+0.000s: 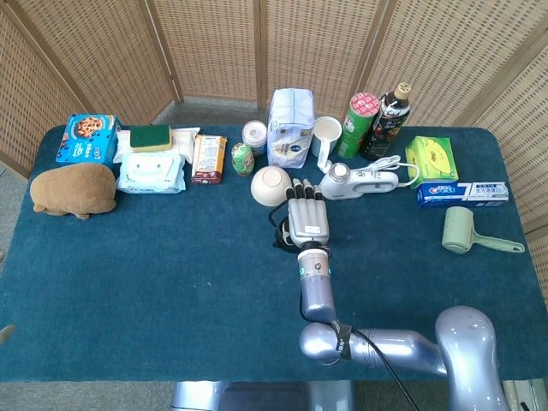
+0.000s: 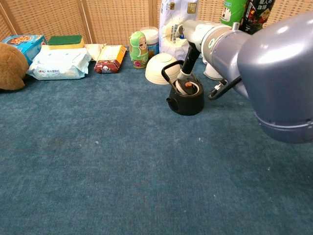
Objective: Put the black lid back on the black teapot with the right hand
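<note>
The black teapot (image 2: pixel 188 104) stands on the blue cloth near the middle of the table, its handle upright. The black lid (image 2: pixel 189 88), with an orange knob, sits in the pot's mouth. My right hand (image 2: pixel 190 53) hangs just above and behind the pot with its fingers stretched out and nothing in it; one dark fingertip (image 2: pixel 184 74) points down close to the lid's far edge. In the head view the right hand (image 1: pixel 306 219) covers most of the teapot (image 1: pixel 278 234), whose edge shows at the hand's left. Only the fingertips of my left hand show, at the head view's left edge.
A white bowl (image 2: pixel 161 69) lies right behind the teapot, with a white bag (image 1: pixel 289 127), a cup (image 1: pixel 326 133) and a white corded appliance (image 1: pixel 360 180) beyond the hand. Boxes, wipes and a brown plush (image 1: pixel 73 190) sit at the back left.
</note>
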